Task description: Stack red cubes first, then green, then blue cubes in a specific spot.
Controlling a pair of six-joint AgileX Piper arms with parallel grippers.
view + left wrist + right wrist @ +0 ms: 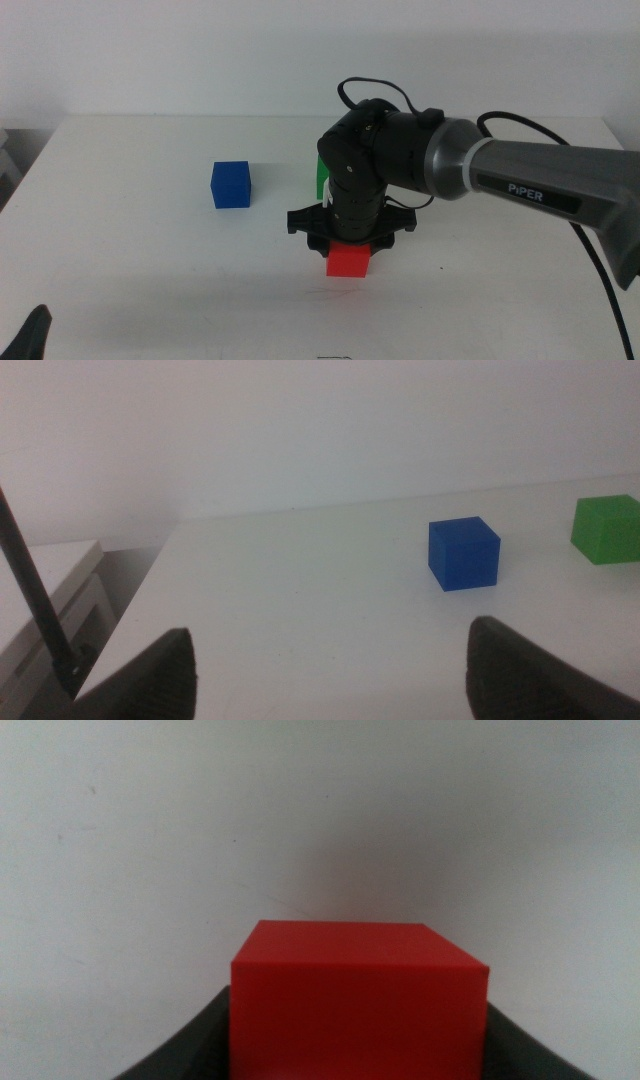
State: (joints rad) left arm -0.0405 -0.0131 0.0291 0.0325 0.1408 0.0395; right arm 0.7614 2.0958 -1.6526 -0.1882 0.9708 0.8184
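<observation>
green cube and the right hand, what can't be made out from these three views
- Green cube: middle view, mostly hidden behind the right arm; left wrist view, cut off by the edge.
- Red cube: right wrist view, its lower part runs off the edge, so contact with the table is unclear; in the middle view the right hand covers its top.
- Left hand: only two open tips show.
- Blue cube: absent from the right wrist view.

White worktop with matte surface; pale wall behind it; low white furniture beside it.
</observation>
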